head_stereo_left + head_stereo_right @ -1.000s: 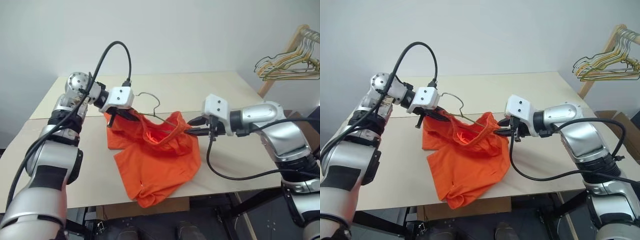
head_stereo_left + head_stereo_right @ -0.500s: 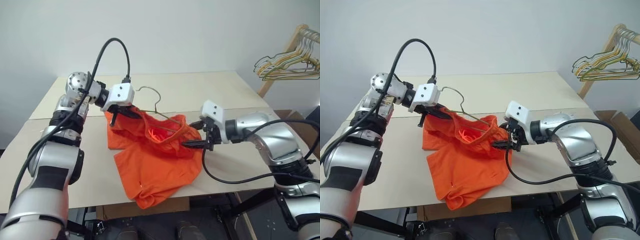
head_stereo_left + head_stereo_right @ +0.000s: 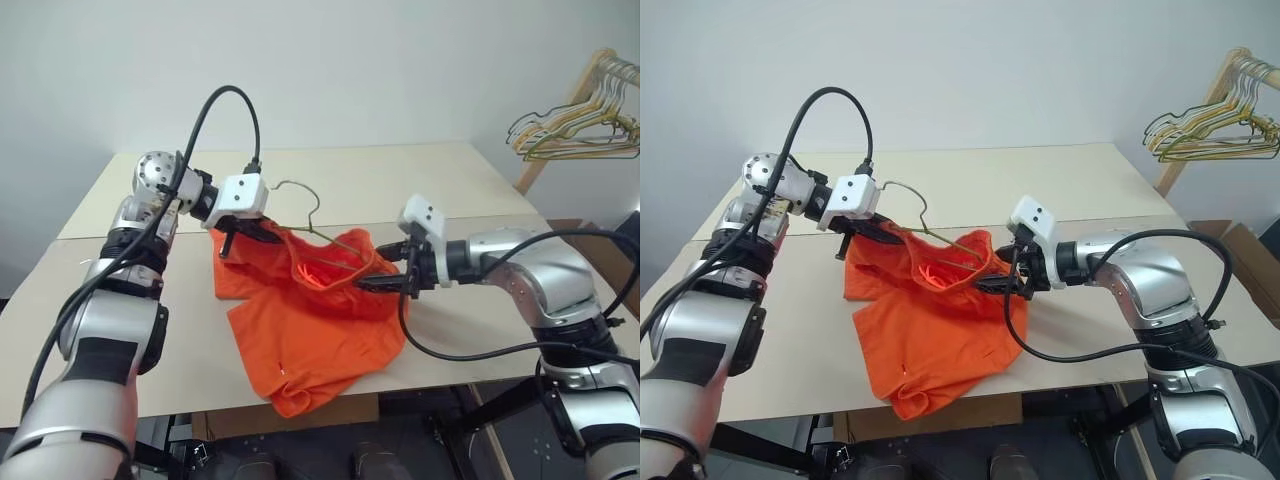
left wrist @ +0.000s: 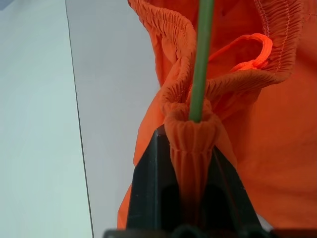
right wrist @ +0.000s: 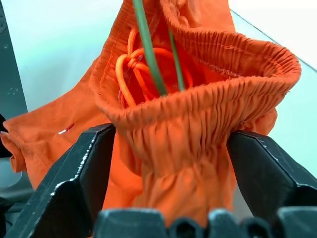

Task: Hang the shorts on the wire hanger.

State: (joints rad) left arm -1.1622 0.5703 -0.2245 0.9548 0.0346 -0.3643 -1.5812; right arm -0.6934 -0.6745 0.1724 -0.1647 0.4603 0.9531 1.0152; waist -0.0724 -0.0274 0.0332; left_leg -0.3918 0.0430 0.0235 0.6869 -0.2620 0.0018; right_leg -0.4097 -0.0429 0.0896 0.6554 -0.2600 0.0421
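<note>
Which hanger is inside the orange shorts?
The thin wire hanger on the table: its hook sticks up behind the shorts. The bunched yellow and green hangers hang from the wooden rack.

The orange shorts (image 3: 305, 320) lie on the pale bench (image 3: 420, 185), with the waistband lifted between the two tools. The left tool (image 3: 240, 232) is at one end of the waistband, the right tool (image 3: 385, 280) at the other end. The wire hanger (image 3: 305, 215) passes through the waistband, and its hook rises just beside the left tool. Coloured hangers (image 3: 575, 125) hang on a wooden rack (image 3: 560, 125) at the far right.
</note>
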